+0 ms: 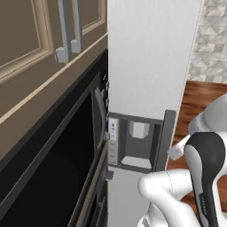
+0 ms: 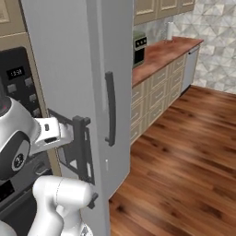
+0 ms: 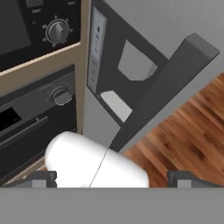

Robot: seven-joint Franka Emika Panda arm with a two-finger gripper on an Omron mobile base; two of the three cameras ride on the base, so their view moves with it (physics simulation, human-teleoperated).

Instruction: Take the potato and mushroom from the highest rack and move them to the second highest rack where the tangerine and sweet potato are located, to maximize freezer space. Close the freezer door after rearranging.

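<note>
The freezer door (image 1: 148, 57) is a tall light-grey slab and stands shut, so the freezer's shelves, the potato, mushroom, tangerine and sweet potato are hidden behind it. A dark vertical handle (image 2: 82, 147) runs beside a dark dispenser recess (image 1: 137, 144) on the door's front. My white hand (image 2: 50, 131) hovers close to that handle (image 3: 168, 81), just short of it. The gripper (image 3: 113, 179) is open, its fingertips (image 3: 43, 178) wide apart, with nothing held between them.
Black-fronted wall ovens (image 1: 53, 173) with knobs (image 3: 58, 31) stand directly left of the freezer. Beige cabinets (image 1: 31, 35) hang above them. A second grey door with a curved handle (image 2: 109, 108) lies to the right, then a wooden counter (image 2: 161, 53) and open wood floor (image 2: 184, 156).
</note>
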